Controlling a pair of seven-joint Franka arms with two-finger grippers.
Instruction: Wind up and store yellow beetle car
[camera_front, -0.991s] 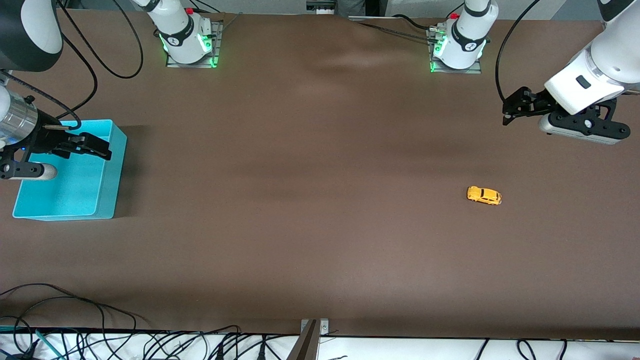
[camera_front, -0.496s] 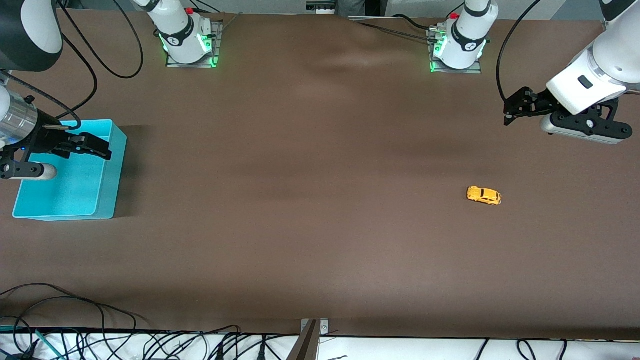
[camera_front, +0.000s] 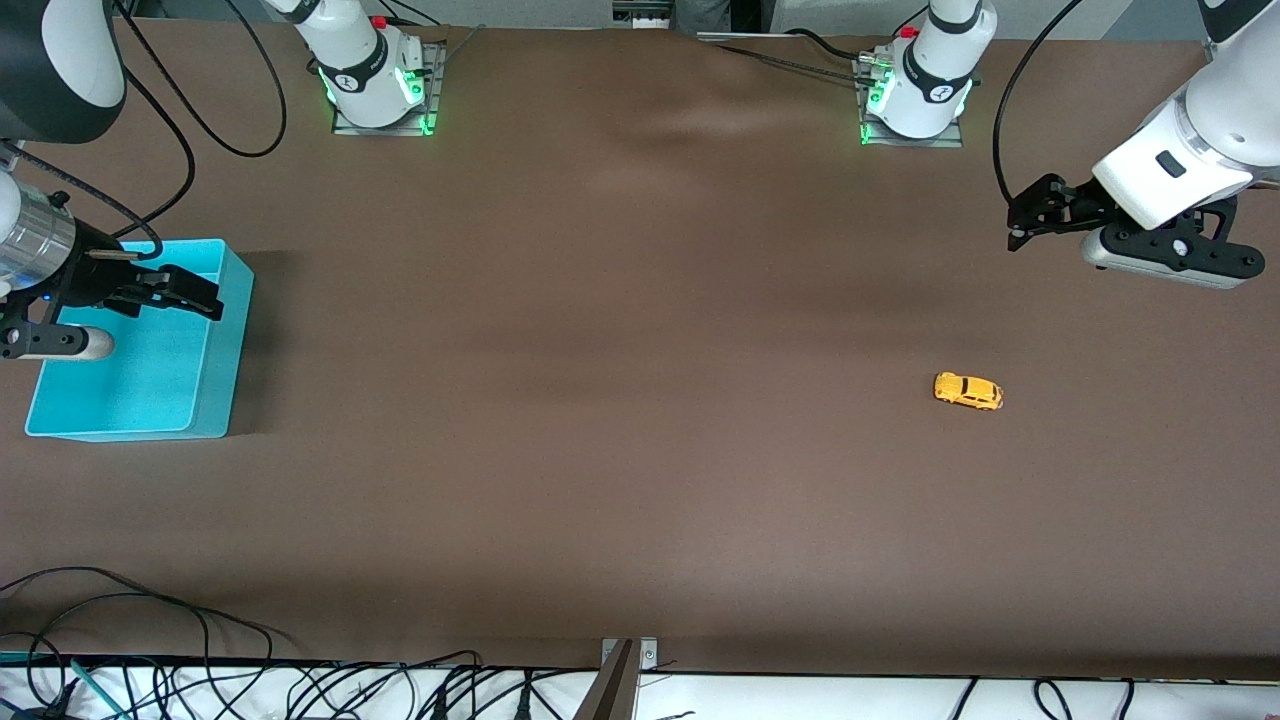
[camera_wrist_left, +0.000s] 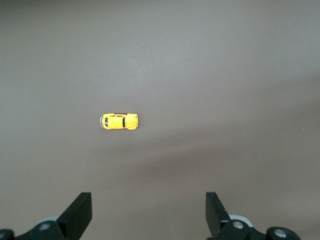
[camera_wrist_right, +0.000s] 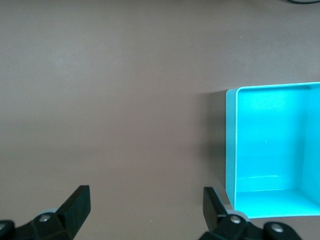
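Note:
The yellow beetle car stands on its wheels on the brown table toward the left arm's end; it also shows in the left wrist view. My left gripper is open and empty, held in the air above the table, apart from the car; in its wrist view the jaws stand wide. My right gripper is open and empty, held over the rim of the turquoise bin; in its wrist view the bin shows empty.
The arm bases stand along the table's edge farthest from the front camera. Loose cables lie at the edge nearest to the front camera, toward the right arm's end.
The left gripper has not moved. The right arm and the car have not moved.

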